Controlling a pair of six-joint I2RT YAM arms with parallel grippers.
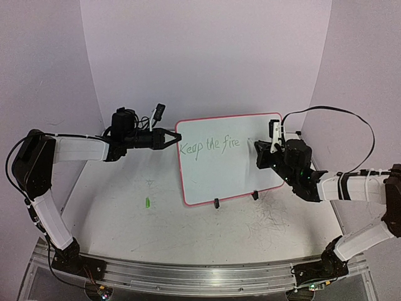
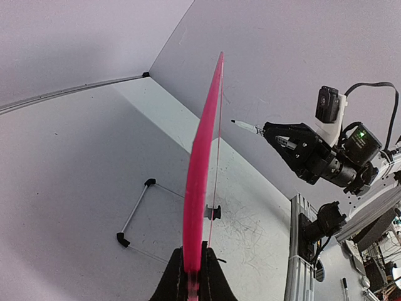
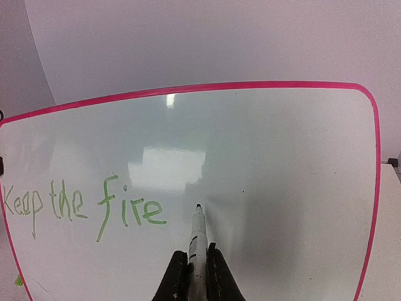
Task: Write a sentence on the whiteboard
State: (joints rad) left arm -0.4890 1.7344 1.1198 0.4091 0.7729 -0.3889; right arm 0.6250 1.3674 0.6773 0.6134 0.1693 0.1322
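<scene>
The whiteboard [image 1: 229, 179] stands tilted upright on two black clip feet, its rim pink-red. My left gripper [image 1: 174, 138] is shut on its left edge; the left wrist view shows the rim [image 2: 202, 169] edge-on between the fingers. The sentence [image 1: 210, 145] in green reads "Keep the fire", also in the right wrist view [image 3: 84, 205]. My right gripper [image 1: 262, 148] is shut on a white marker [image 3: 197, 241]. Its dark tip [image 3: 198, 206] points at the board just right of "fire", at or very near the surface.
A small green marker cap [image 1: 148, 202] lies on the table left of the board. A wire stand [image 2: 135, 212] with black ends lies behind the board. Old scribble marks [image 1: 269, 219] cover the table at the front right. White walls enclose the table.
</scene>
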